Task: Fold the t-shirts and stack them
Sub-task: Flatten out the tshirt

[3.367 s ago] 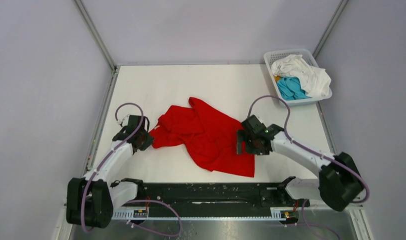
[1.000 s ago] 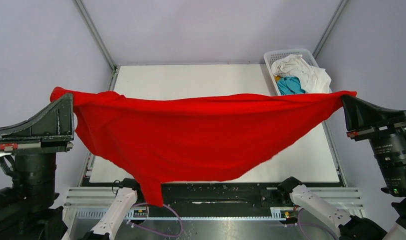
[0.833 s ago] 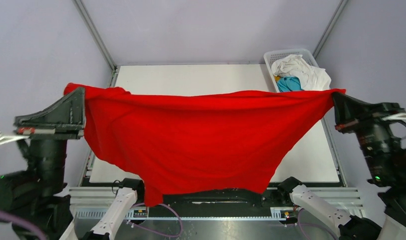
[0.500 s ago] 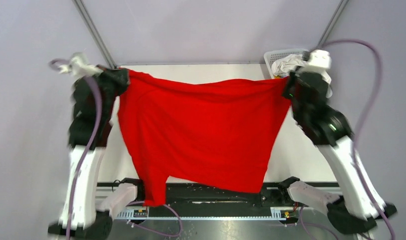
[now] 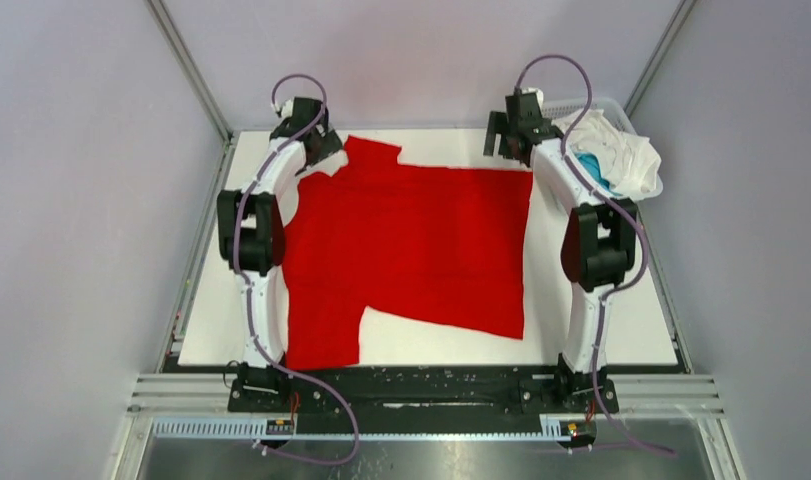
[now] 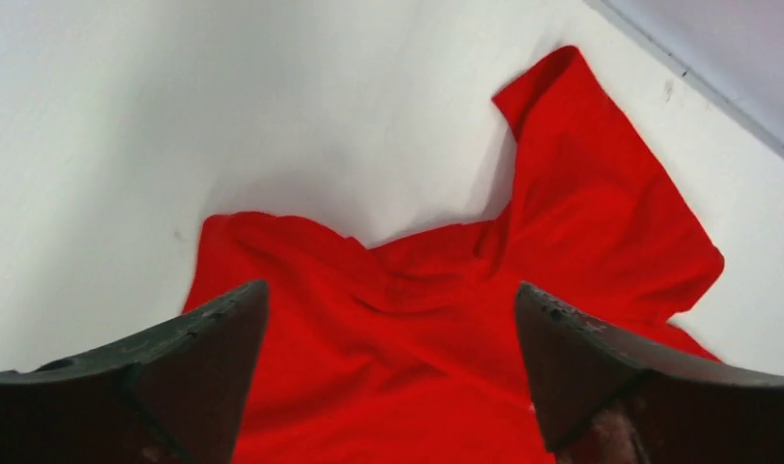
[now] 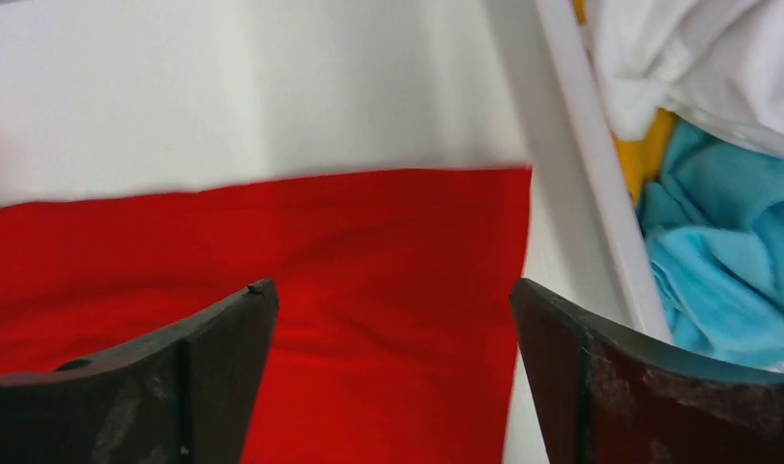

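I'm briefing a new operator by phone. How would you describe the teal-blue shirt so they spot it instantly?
Look to the table's far right corner, where a white lattice basket sits. Inside, the teal-blue shirt lies crumpled beside a white shirt and a yellow cloth; it is the only blue thing there.

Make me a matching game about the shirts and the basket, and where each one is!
Things:
1. red shirt
2. white shirt
3. blue shirt
4. basket

Places:
A. partly buried inside the basket
B. at the far right corner of the table
C. spread out flat on the table
D. on top of the pile in the basket

Right pairs: 1-C, 2-D, 3-A, 4-B.
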You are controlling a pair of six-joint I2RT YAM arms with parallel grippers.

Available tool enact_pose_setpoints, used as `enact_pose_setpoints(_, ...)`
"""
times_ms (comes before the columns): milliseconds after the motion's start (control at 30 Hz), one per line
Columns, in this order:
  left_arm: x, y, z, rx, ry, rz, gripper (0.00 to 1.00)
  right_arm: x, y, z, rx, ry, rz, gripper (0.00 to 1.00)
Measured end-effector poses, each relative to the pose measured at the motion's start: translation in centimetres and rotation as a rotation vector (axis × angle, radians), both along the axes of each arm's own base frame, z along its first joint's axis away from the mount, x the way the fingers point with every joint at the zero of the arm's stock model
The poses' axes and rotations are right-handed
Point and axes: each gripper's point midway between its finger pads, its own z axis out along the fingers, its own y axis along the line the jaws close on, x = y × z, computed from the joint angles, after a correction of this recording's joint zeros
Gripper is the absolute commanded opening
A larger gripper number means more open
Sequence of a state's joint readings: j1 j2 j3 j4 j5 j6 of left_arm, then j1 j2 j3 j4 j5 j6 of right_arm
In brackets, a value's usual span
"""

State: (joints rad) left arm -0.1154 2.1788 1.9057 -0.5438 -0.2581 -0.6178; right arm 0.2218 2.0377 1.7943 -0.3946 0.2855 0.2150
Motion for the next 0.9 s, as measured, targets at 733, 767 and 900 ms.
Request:
enact_pose_setpoints(733,-20.3,-5.9,-4.4,-0.177,0.215,-0.166,0.99,-23.1,7.0,-8.5,0.348,0.350,0.201,0.99)
enact_pose_setpoints(767,-20.9,-5.8,-5.4,-0.182,0.242,-0.164,0.99,-23.8,7.3,-9.4,0.352,0.381,0.205,1.00)
enact_pose_setpoints(900,-21.8,-6.6,-8.0,-0.228,0.309,-0.170,0.99,-24.7,7.7,-11.6,0.361,0.455,0.191,0.99)
